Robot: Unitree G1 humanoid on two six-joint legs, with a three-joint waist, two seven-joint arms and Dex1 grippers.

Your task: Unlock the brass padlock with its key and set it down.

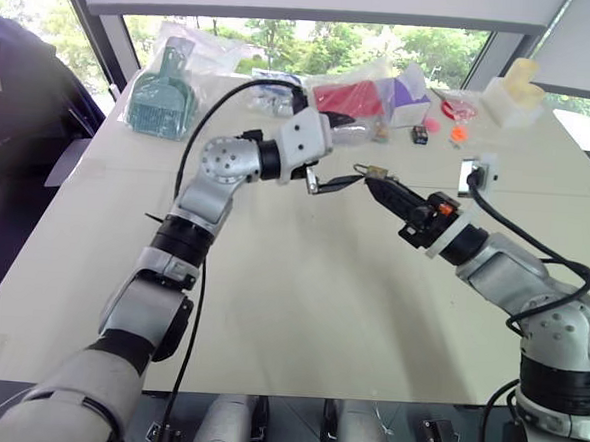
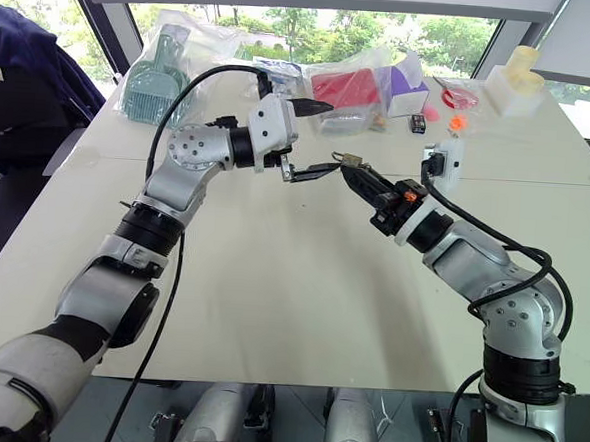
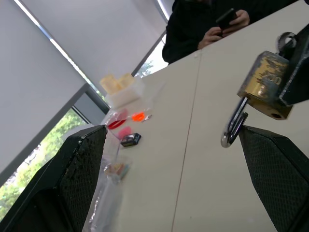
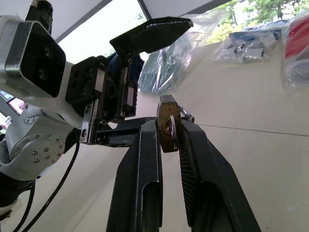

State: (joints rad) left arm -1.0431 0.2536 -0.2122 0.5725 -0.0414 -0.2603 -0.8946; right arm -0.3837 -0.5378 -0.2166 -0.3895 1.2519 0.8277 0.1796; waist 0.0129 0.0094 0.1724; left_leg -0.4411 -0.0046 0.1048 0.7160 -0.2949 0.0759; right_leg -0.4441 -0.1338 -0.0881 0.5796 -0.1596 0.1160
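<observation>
Table [image 1: 299,311]: clutter along far edge, near half bare.
Right gripper [image 4: 169,128]: fingers clamped on brass padlock [image 3: 264,86], held in air above table, not set down.
Left gripper [image 2: 305,139]: fingers spread wide, nothing between them, lower finger just beside padlock.
Shackle [image 3: 233,126]: hangs from body, appears swung free; judge lock opened.
Key: cannot make out.
Remaining: lay padlock on table.
</observation>
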